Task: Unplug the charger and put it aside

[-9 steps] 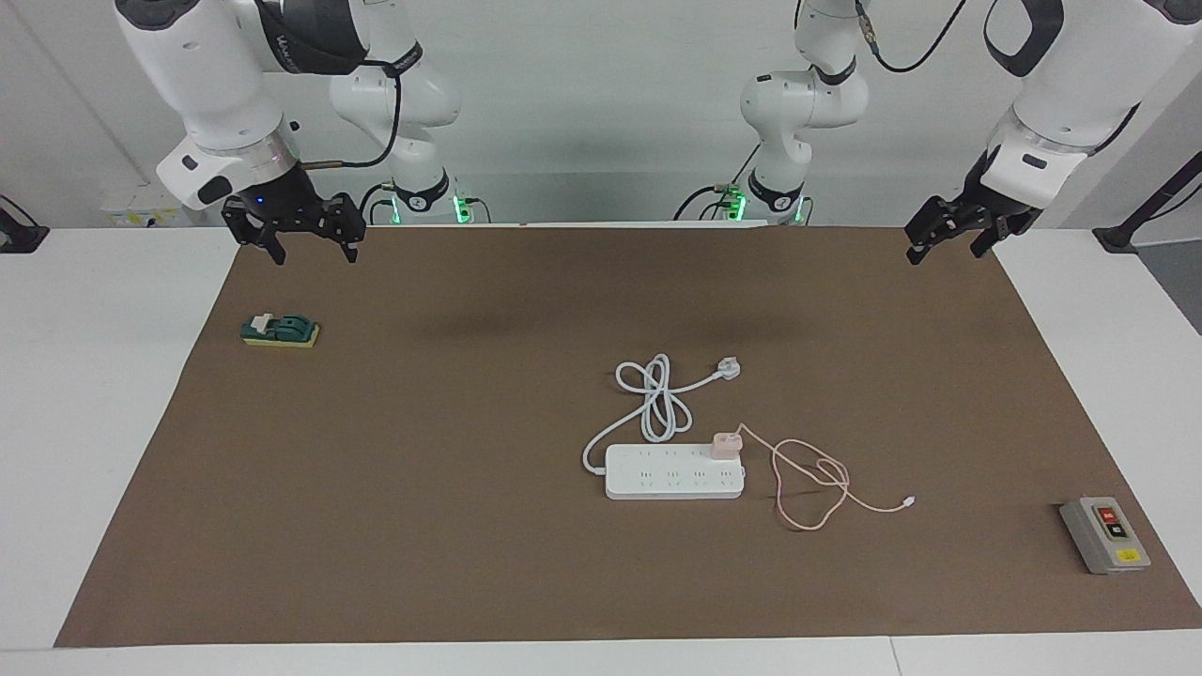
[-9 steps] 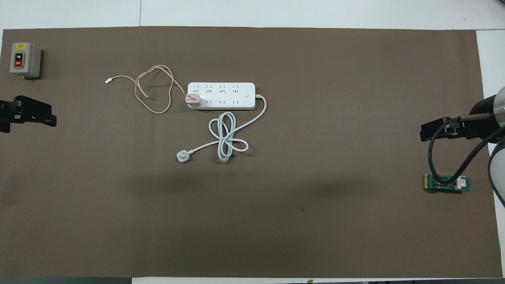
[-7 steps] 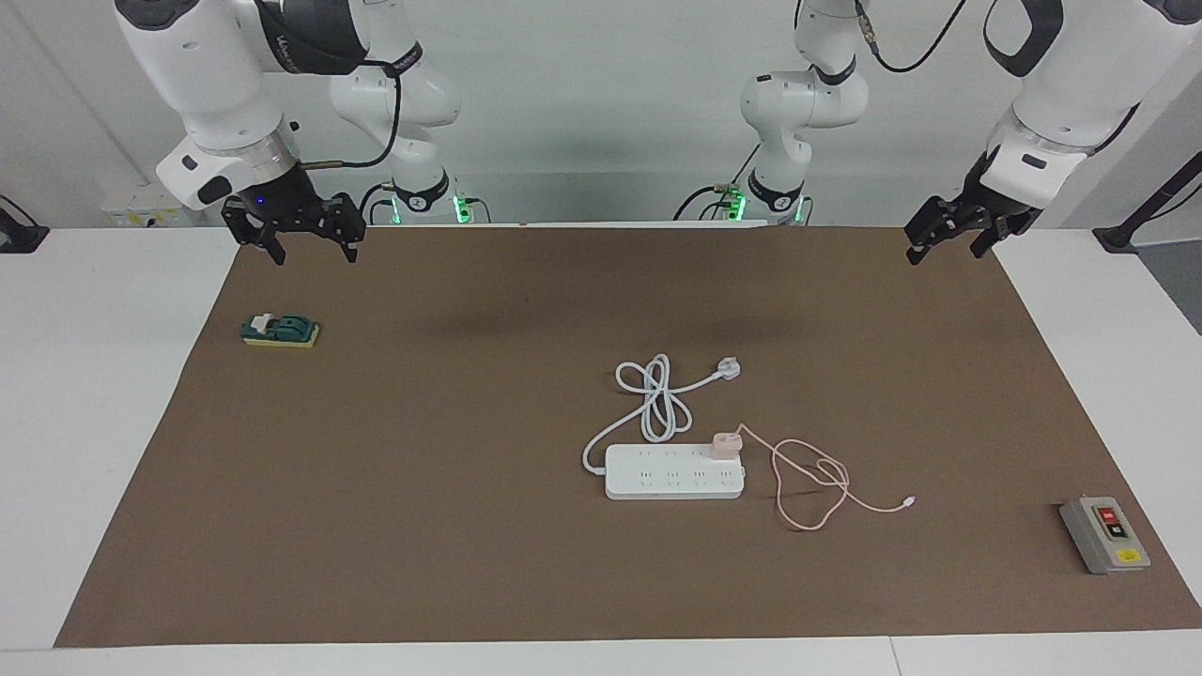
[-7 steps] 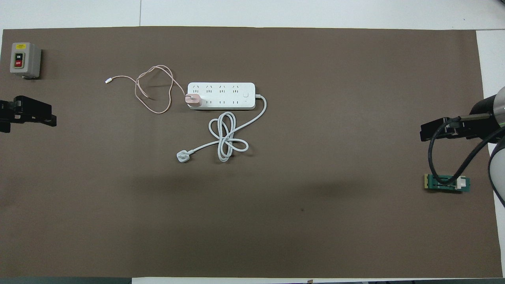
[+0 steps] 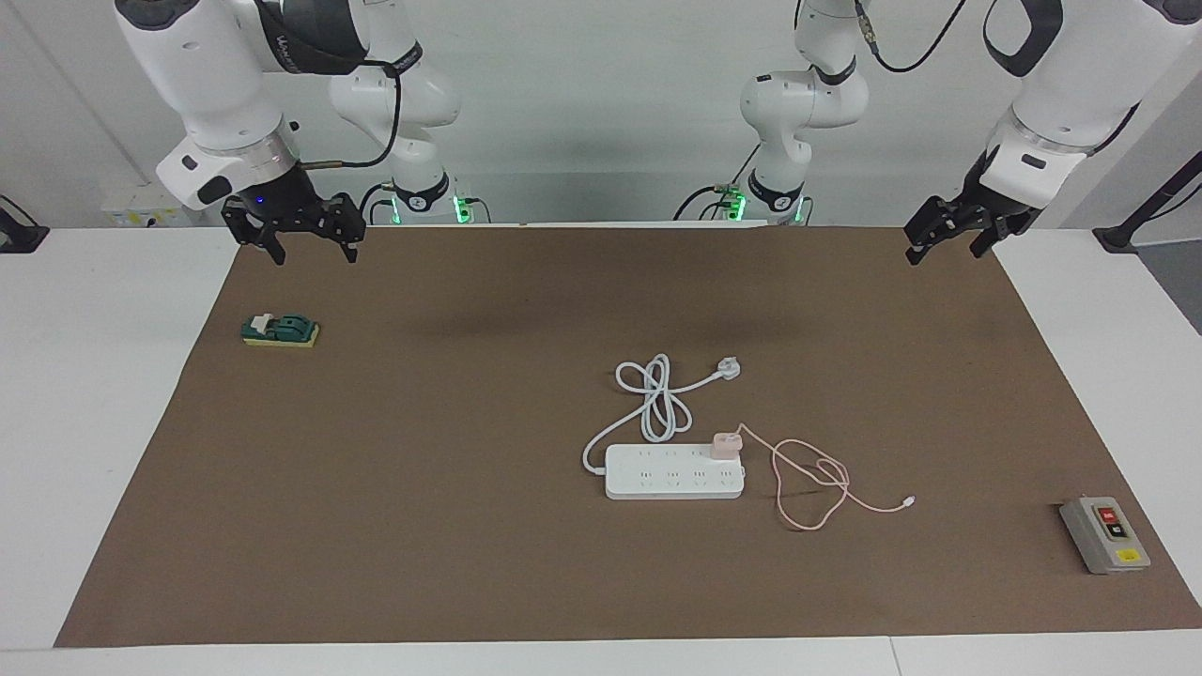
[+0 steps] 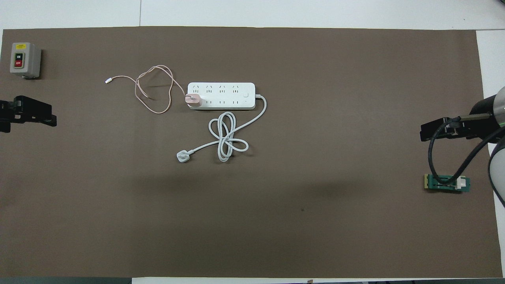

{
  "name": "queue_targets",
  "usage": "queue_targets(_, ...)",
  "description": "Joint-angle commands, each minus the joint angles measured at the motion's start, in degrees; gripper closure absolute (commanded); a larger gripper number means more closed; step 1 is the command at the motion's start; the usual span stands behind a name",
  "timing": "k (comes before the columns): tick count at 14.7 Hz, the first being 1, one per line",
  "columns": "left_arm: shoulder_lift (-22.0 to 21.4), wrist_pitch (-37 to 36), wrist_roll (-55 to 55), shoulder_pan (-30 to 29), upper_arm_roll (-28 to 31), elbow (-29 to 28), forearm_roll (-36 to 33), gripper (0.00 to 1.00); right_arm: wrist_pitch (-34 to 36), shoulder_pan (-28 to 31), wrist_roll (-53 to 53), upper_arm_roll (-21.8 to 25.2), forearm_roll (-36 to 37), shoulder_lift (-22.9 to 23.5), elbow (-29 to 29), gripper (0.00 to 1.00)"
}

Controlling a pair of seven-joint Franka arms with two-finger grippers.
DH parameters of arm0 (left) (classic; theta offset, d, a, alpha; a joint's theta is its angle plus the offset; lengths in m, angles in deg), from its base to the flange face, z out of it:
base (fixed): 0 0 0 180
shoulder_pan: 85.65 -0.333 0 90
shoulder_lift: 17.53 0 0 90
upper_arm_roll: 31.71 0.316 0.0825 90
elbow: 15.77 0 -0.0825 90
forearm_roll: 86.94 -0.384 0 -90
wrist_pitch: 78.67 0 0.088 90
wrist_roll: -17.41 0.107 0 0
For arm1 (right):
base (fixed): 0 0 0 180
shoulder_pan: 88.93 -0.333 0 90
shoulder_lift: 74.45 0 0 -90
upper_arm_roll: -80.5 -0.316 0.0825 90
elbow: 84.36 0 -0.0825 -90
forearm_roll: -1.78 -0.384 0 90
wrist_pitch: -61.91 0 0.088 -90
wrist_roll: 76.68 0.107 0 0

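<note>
Both grippers, left and right, hang open and empty, well apart from the charger (plugged into the strip); nothing is done.

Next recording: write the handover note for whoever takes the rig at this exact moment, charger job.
Left gripper: open, empty, raised over the mat's edge at the left arm's end; waiting.
Right gripper: open, empty, raised over the mat's edge at the right arm's end, above the small green switch block.
Charger: plugged into the end socket of the power strip nearest the left arm's end; its pink cable lies looped on the mat toward the left arm's end.
Grey on/off box: at the left arm's end.
Done: nothing.
Left: grasp the charger, pull it out, set it aside.
</note>
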Motion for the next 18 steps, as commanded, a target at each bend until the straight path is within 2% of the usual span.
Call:
queue_targets(1, -0.71, 0.98, -0.71, -0.77, -0.14, -0.78, -0.58, 0.00, -0.01, 1.03, -0.83, -0.60, 0.46, -0.39, -0.06, 0.00)
queue_targets(3, -1.15, 1.16, -1.76, -0.42, 0.04, -1.92, -0.58, 0.00, -0.10, 1.12, -0.83, -0.60, 0.55, -0.30, -0.06, 0.00)
queue_targets(8, -0.19, 4.67, -21.16, -0.51, -0.05, -1.66, 3.88, 0.00, -0.62, 1.64, -0.92, -0.33, 0.55, -0.30, -0.06, 0.00)
queue_targets(12, 6.30, 4.77, -38.73, 1.94, 0.04, 3.07, 4.25, 0.00, 0.25, 2.26, -1.44, -0.33, 0.55, -0.65, -0.06, 0.00)
queue_targets(14, 10.51, 4.41, -47.95, 3.44, 0.13, 7.20, 4.16, 0.00, -0.01, 2.00, -1.27, -0.24, 0.29, -0.74, 0.55, 0.00)
queue_targets(16, 14.12, 4.24, -55.96, 3.88, 0.04, 11.33, 4.51, 0.00, -0.36, 1.56, 5.80, -0.33, -1.20, -0.48, 1.78, 0.00)
queue_targets(18, 17.72, 3.36, -64.30, 6.42, 0.57, 15.98, 4.60, 0.00, -0.97, -0.36, 18.97, -0.42, -6.80, 2.23, 2.05, 0.00)
